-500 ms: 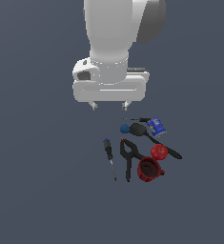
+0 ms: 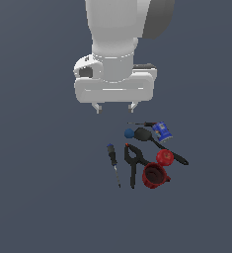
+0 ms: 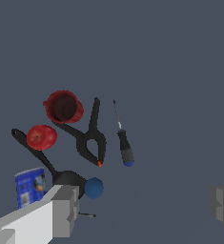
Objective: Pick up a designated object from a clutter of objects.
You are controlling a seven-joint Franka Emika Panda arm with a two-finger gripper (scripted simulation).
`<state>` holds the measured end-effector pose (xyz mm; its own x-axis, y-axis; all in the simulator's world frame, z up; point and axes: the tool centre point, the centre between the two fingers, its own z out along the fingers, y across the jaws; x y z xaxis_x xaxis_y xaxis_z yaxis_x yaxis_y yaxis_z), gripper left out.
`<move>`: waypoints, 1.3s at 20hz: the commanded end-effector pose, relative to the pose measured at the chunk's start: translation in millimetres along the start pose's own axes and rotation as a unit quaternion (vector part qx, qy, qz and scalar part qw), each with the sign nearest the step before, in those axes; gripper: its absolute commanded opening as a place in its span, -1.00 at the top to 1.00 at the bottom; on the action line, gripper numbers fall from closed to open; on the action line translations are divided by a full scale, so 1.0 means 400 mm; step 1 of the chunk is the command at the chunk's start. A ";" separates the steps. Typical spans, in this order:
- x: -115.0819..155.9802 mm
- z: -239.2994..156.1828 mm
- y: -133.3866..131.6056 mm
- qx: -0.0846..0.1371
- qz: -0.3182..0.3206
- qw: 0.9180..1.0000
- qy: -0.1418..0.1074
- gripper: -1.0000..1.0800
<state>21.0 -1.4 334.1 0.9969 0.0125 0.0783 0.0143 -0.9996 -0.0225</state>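
The gripper (image 2: pixel 114 107) hangs above the screwdriver (image 2: pixel 113 163), its 2 fingers (image 3: pixel 61 209) wide apart, holding nothing.

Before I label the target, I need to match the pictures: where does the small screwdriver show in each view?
Exterior view: the small screwdriver lies at the clutter's edge on the exterior view's left, apart from the rest, below the open claw.
Wrist view: the small screwdriver lies beyond the claw's fingers.
Shared landmark: the black clamp lies right beside it in both.
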 end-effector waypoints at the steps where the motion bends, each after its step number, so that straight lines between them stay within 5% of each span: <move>1: 0.004 -0.012 -0.003 0.003 0.002 1.000 0.004 -0.92; 13: 0.029 0.078 0.004 -0.002 -0.013 1.000 -0.003 -0.92; 26: 0.072 0.415 0.021 -0.009 -0.071 0.997 -0.024 -0.92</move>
<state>60.8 -5.1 189.3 0.9897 0.1388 0.0364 0.1388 -0.9903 0.0017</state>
